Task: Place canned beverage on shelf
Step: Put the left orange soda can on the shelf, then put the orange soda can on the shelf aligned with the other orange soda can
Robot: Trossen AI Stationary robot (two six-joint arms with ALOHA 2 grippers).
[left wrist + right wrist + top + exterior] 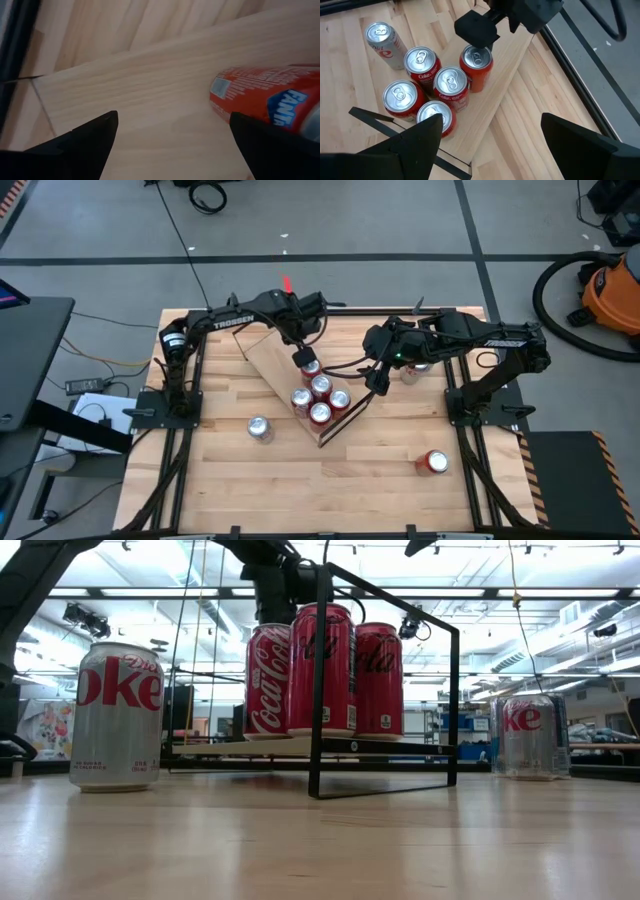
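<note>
"Coca-Cola" on red can [268,680], "Fanta" on orange can [270,102], "TROSSEN" on left arm [232,323].

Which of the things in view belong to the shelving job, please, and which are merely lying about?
Part of the job:
- long light-wood shelf plank with black wire end frames
- four red cans standing on it
- orange Fanta can under the open left claw
- two silver Diet Coke cans and a red can on the table

Lying about:
- orange shop vacuum
</note>
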